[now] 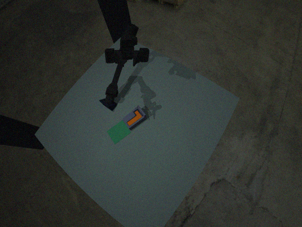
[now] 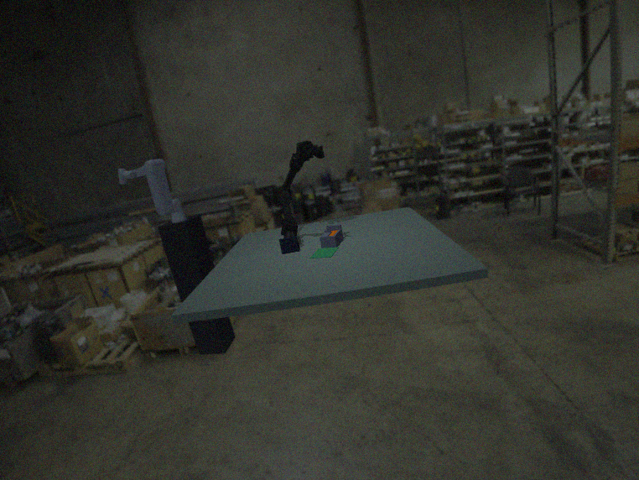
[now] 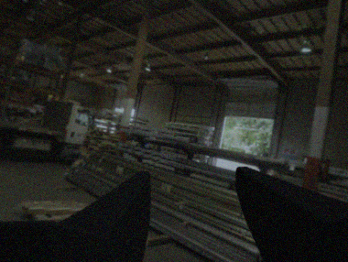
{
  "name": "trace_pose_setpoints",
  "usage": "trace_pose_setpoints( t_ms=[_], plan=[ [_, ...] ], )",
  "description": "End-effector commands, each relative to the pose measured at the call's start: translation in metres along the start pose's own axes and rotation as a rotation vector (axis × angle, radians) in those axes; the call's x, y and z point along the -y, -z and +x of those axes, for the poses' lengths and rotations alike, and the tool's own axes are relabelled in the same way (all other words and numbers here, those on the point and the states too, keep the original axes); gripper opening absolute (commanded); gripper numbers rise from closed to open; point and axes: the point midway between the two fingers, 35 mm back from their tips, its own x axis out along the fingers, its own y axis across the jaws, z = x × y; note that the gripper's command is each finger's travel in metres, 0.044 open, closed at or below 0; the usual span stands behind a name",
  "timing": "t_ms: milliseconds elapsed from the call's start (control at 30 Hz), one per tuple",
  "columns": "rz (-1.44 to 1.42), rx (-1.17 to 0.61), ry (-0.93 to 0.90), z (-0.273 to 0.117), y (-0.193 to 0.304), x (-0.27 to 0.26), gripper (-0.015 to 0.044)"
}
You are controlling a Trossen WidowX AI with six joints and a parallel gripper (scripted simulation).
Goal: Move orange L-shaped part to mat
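The orange L-shaped part (image 1: 134, 120) (image 2: 333, 233) lies in the pocket of the grey tray (image 1: 129, 116) (image 2: 329, 242) and looks flat, with neither end visibly raised. The green mat (image 1: 119, 132) (image 2: 324, 253) lies against one short end of the tray, with nothing on it. My gripper (image 3: 192, 180) is partly open, with nothing between its dark fingers in the wrist view. The arm holds it high above the table, well away from the part. The wrist view looks out across the warehouse and shows neither tray nor part. The fingertips are hard to make out in the top and exterior views.
The arm's dark base (image 1: 108, 104) (image 2: 289, 245) stands on the pale table (image 1: 170, 146) (image 2: 361, 273), to one side of the tray. The arm's shadow falls beside the tray's far end. A white robot arm (image 2: 157, 188) stands on a dark pedestal (image 2: 185, 255) beyond the table edge.
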Motion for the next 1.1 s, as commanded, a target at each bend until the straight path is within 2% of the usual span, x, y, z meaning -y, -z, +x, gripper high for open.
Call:
trace_pose_setpoints(
  t_ms=[0, 167, 300, 500, 633, 1067],
  plan=[
    [-0.072, -0.282, -0.068, 0.029, 0.072, -0.008, 0.0180],
    [-0.149, -0.605, -0.177, 0.040, 0.156, -0.021, 0.0180],
    [-0.196, -0.882, -0.296, 0.031, 0.223, -0.034, 0.0180],
    [-0.204, -1.341, -0.531, -0.015, 0.315, -0.057, 0.0180],
    [-0.137, -1.636, -0.691, -0.059, 0.355, -0.073, 0.0180],
    [-0.131, -1.666, -0.691, -0.063, 0.364, -0.077, 0.0180]
  ],
)
